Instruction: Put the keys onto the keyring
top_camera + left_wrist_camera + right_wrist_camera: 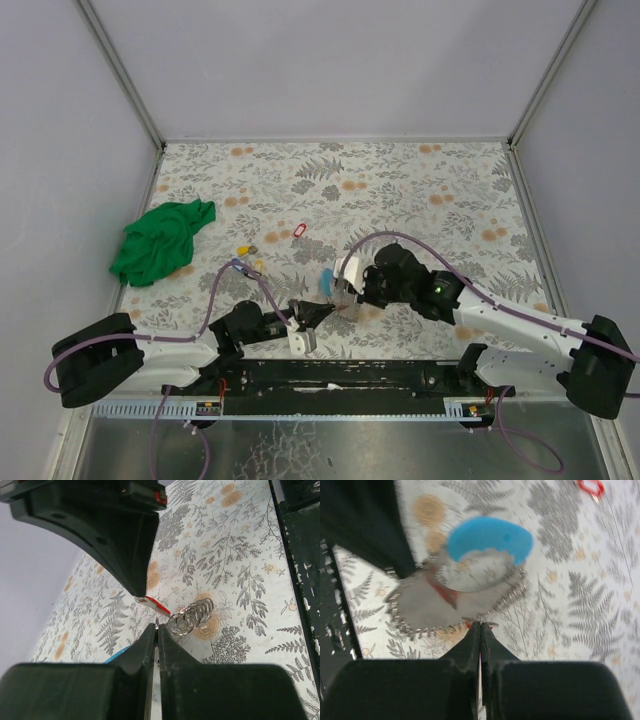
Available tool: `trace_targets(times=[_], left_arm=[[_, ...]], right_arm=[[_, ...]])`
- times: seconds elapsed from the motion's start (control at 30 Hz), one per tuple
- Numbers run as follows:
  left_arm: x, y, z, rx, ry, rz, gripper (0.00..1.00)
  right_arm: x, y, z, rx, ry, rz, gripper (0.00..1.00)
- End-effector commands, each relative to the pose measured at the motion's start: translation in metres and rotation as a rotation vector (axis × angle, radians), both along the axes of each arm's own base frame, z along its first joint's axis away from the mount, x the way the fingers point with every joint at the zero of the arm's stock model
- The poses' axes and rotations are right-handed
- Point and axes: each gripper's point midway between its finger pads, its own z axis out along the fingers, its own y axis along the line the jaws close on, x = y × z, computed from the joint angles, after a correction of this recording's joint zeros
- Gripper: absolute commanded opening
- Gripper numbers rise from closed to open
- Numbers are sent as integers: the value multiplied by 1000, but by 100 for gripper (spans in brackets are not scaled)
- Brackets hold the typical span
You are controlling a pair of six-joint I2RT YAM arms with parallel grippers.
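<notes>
Closest to each wrist lens are that arm's own black fingers, pressed together with no gap between them. On the left pincer point(156, 630) a thin sliver of metal shows at the very tips. A red tag point(154, 605) with a white end hangs just above that sliver, under the dark tip of the other arm. Whether the sliver and this tag are one key cannot be told.

The right pincer point(480, 628) has its jaws closed on a red-tagged key, with a speck of red at the pinch. From this wrist the keyring is blurred. It reads as a loop of coiled silver wire with a bright blue arc on its far side, and the red tag sits inside the loop. From the left wrist the same coil is seen nearly edge-on, just right of the closed tips, over an orange flower in the print.

From above, both arms meet near the front middle of the leaf-patterned counter point(450, 190), with the blue arc between them. A separate red-tagged key point(297, 231) lies flat on the counter farther back, apart from the arms. Yellow-tagged keys point(243, 248) lie to its left, near a loop of purple cable point(215, 290). A crumpled green cloth point(162, 240) sits by the left edge.
</notes>
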Motion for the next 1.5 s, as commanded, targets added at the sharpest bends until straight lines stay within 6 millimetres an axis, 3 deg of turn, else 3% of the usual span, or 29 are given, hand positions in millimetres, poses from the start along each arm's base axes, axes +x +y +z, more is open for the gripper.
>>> trace_targets(times=[0.0,0.17,0.33,0.47,0.83,1.0,1.17,1.4,1.47], left_arm=[[10,6,24,-110,-37,72,0],[23,15,25,-137,-23,161,0],[30,23,27,-167,-16,217,0],[31,27,30,-185,-16,223,0],[26,25,32,-191,-15,190,0],[24,23,31,-183,-11,174,0],[23,21,29,-186,15,146,0],[24,25,32,-227,65,97,0],[23,27,32,-232,79,69,0]], right_arm=[[40,-19,16,-23,90,-467,0],[36,-43,-4,-246,263,-702,0],[20,-61,-28,-433,413,-771,0],[17,-66,-46,-521,486,-768,0],[78,-45,-84,-514,461,-757,3],[91,-39,-99,-508,458,-752,6],[91,-32,-81,-415,421,-681,19],[85,-13,-19,-111,249,-464,35],[79,-1,-1,-8,197,-354,51]])
